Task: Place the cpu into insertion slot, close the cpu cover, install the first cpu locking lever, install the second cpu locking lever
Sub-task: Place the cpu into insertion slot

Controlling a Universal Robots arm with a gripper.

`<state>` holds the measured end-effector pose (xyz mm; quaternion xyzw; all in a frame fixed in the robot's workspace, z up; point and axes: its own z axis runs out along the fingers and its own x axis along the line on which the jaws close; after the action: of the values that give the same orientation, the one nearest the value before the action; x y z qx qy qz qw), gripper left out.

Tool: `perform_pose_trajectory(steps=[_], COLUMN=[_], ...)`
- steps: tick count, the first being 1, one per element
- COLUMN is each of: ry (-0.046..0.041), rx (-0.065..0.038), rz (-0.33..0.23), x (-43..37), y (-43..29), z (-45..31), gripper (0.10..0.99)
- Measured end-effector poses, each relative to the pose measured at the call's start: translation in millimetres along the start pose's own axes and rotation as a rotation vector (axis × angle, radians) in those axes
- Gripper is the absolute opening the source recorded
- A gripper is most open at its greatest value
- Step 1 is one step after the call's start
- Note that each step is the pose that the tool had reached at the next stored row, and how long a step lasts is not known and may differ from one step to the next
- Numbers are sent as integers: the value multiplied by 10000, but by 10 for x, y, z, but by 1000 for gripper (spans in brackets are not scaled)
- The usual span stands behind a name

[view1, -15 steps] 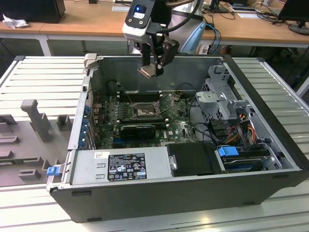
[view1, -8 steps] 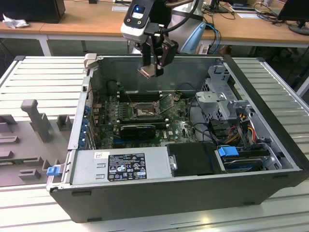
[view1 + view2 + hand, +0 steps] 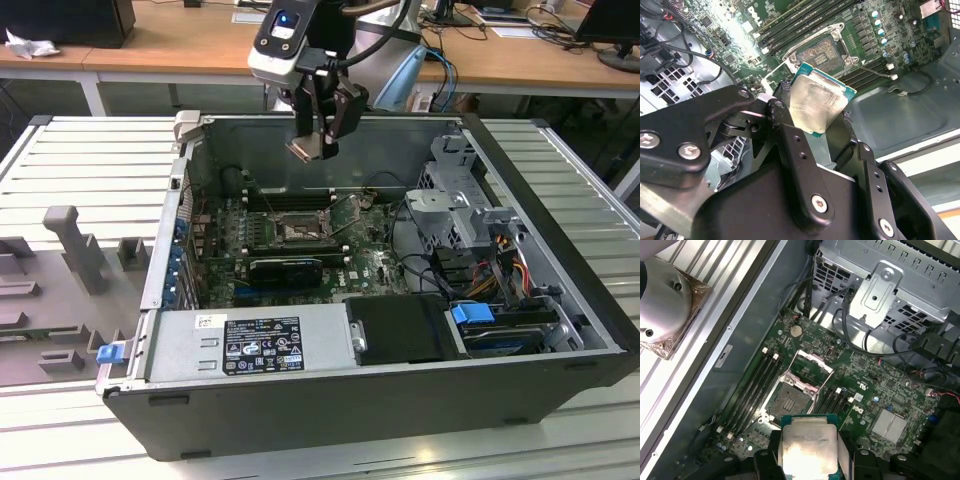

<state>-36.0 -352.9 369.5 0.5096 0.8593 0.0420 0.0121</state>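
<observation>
Cpu [image 3: 819, 102]: thin silver square, green-edged, clamped in black claw [image 3: 318, 145] above insertion slot [image 3: 790, 402].

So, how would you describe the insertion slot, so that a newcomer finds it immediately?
Inside the open computer case, look at the green motherboard. Near its middle, between two banks of long black memory slots, lies the insertion slot. It alone is a dark square with a silver rim, its cpu cover raised beside it.

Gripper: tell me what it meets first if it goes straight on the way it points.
Probably the motherboard at or beside the insertion slot, met first by the cpu the gripper holds; depth is unclear.
</observation>
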Motion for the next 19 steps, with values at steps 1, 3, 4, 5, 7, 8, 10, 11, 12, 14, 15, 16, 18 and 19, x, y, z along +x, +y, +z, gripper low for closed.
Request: perform_pose_trajectory(steps=[1,3,4,5,7,8,10,11,12,14,15,16,18,19], ry=[-2,-11,-15,-17,-25,-29,-46,-51,-57,-71,-77,-83,-91,-98], rx=[-1,-3,-4,-5,-7,-8,-13,-14,-15,-19,-20,-22,-24,-25], rz=[29,128,179,208,294,346,544,609,666,838,908,972,1076,1159], x=[0,0,0,0,0,0,0,0,0,0,0,0,0,0], y=[0,0,0,0,0,0,0,0,0,0,0,0,-1,-1], z=[0,1,2,2,2,2,4,4,5,5,6,6,7,7], gripper=[529,529,529,529,529,529,529,529,529,529,529,529,529,529])
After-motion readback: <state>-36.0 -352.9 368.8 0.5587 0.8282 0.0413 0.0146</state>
